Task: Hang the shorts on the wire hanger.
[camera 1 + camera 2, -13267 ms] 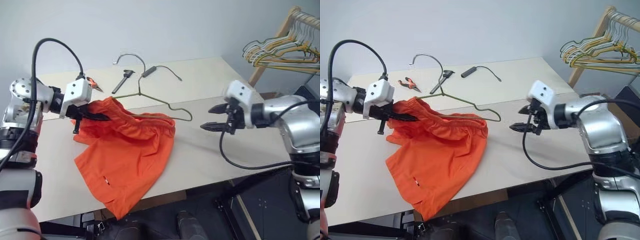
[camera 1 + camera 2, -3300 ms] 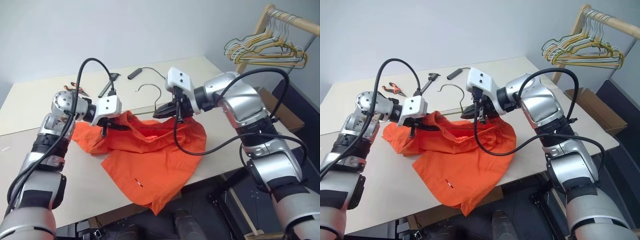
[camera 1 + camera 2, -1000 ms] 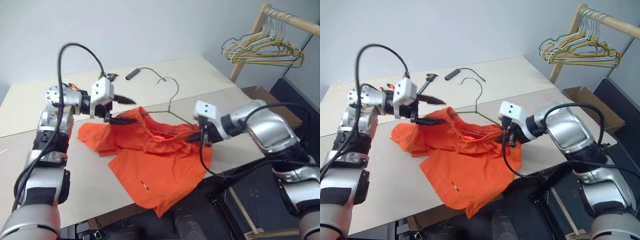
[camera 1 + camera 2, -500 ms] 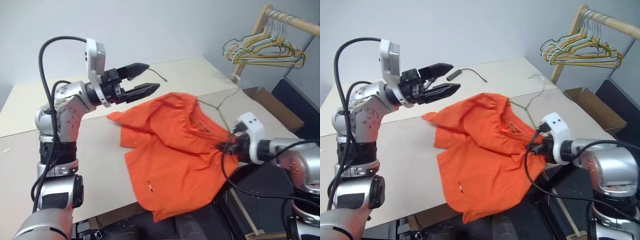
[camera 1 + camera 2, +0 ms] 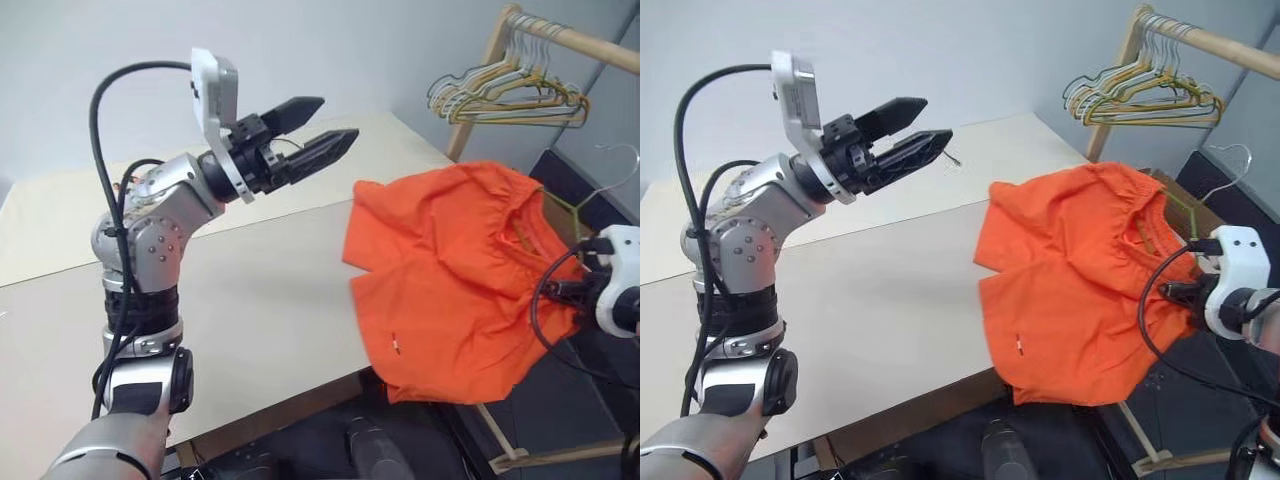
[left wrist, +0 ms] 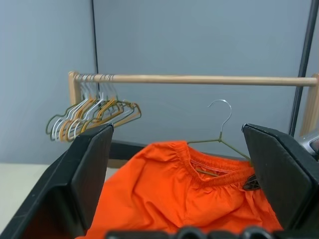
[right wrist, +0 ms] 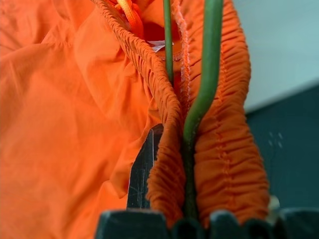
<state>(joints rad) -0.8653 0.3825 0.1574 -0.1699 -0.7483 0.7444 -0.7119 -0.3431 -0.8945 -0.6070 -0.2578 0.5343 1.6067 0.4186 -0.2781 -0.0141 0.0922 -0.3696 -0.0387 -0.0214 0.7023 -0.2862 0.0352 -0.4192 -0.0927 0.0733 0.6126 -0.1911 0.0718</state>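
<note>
Nearest me, I am keeping the right hand (image 5: 1175, 291) clamped tight on the gathered elastic waistband of the bright orange lightweight fabric shorts (image 5: 455, 270) together with an end of the thin olive green wire hanger (image 6: 222, 132). In the right wrist view the wire is running straight up between the bunched folds, so I judge that this pinch is carrying both pieces as one. The shorts are hanging off the right edge of the pale bench (image 5: 250, 290), with the waistband uppermost and the legs draping down past the bench edge; a small white mark is showing near one leg hem. The hanger's curved hook is standing up above the waistband, free of the cloth.

Further out, I am holding the left hand (image 5: 315, 135) up over the bench with its two black fingers spread wide and nothing between them, well apart from the shorts. I read that as having let the fabric go so the right arm can carry the load alone.

Beyond, a wooden clothes rail (image 6: 194, 79) is carrying a bunch of yellow, white and pale green hangers (image 5: 505, 95) at one end.
</note>
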